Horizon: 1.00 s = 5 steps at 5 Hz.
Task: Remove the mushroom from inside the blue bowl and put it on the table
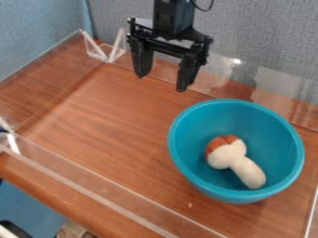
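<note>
The jaws [165, 76] hang wide apart and hold nothing, above the far part of the tabletop [106, 116], to the far left of the blue bowl [192, 139]. The bowl stands at the right, and inside it lies the mushroom [236, 160], tipped on its side, its orange-brown cap toward the far left and its thick white stem pointing near and right. Low clear walls [276, 100] edge the tabletop.
</note>
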### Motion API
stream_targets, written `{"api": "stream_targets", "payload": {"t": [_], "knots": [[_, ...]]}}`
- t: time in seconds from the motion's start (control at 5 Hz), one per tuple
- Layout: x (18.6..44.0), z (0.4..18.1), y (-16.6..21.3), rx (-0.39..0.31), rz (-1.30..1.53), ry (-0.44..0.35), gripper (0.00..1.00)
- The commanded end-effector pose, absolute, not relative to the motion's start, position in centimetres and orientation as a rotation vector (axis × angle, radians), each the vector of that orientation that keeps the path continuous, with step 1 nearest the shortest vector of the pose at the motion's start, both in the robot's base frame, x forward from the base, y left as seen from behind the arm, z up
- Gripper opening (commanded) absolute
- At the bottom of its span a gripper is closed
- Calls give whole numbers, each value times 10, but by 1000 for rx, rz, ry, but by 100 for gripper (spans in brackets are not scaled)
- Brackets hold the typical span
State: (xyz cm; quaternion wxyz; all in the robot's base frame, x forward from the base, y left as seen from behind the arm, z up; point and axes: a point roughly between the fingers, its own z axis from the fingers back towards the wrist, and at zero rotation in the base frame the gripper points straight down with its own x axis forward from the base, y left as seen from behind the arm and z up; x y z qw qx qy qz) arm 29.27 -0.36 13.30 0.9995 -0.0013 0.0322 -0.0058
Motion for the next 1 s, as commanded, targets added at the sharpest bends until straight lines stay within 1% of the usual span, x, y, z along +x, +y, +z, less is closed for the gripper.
{"api": "stream_targets", "payload": {"t": [0.0, 0.2, 0.4, 0.6, 0.8], "knots": [[293, 126, -16, -7, -74, 84, 100], [291, 110, -40, -15, -180, 121, 100], [286, 102, -90, -10, -356, 106, 100], [279, 95, -137, 15, -547, 74, 100], [273, 71, -145, 20, -581, 86, 100]]}}
